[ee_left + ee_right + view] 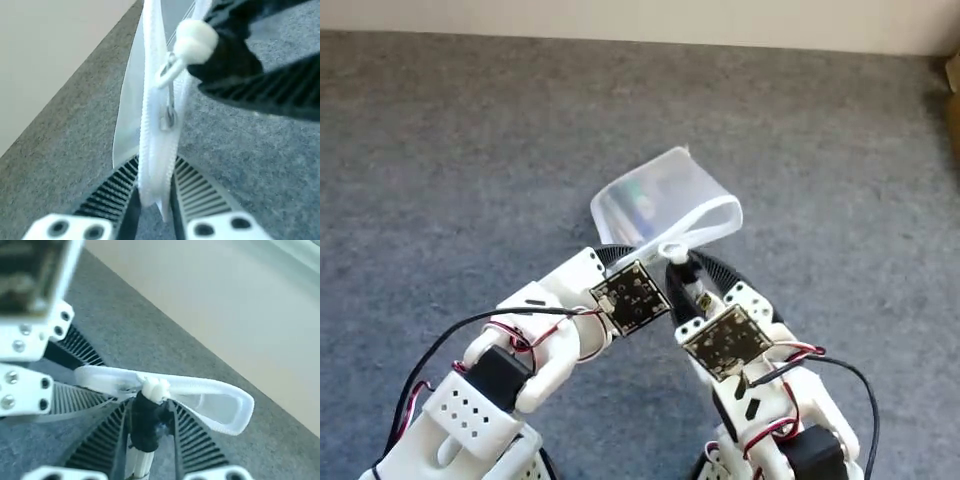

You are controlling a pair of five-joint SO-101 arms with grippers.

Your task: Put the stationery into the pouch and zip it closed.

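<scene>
The clear pouch [670, 195] with a white zipper band [708, 220] is held up off the carpet between my two grippers, and coloured stationery [638, 206] shows through its wall. My left gripper [152, 177] is shut on the end of the zipper band [156, 125]. Beside it, my right gripper [149, 407] is shut on the zipper pull with its white bead [156, 388]. Beyond the pull, the pouch mouth [216, 407] gapes in a loop. In the high view, the left gripper [617, 257] ends short of the bead, to its left, and the right gripper [684, 270] is at the bead [674, 252].
Grey carpet [460, 160] covers the floor all round, with a pale wall strip [620, 18] along the far edge. The left arm's wrist board [30, 340] sits close beside the right gripper. Cables [470, 325] loop off both arms.
</scene>
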